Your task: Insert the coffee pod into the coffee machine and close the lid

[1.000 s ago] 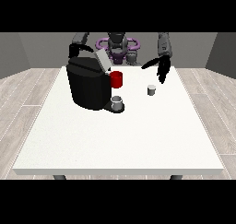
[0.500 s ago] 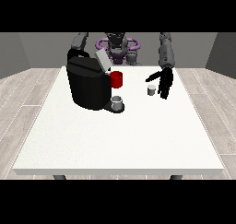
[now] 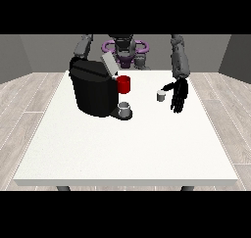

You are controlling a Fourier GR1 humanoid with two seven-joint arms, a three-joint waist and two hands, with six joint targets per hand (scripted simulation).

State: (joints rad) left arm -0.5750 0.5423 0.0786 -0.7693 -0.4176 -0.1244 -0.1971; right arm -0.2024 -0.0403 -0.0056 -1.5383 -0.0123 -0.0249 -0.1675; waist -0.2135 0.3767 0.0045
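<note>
One robot hand (image 3: 179, 96) hangs with fingers extended beside the coffee pod (image 3: 160, 96); the other is hidden behind the coffee machine (image 3: 93, 91).

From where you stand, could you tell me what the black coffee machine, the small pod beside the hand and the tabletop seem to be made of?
The black boxy coffee machine looks like matte plastic: dark and even, without glints. The small grey coffee pod could be light plastic or dull metal; its look leaves that open. The large white table appears smooth and matte, perhaps laminate.
</note>
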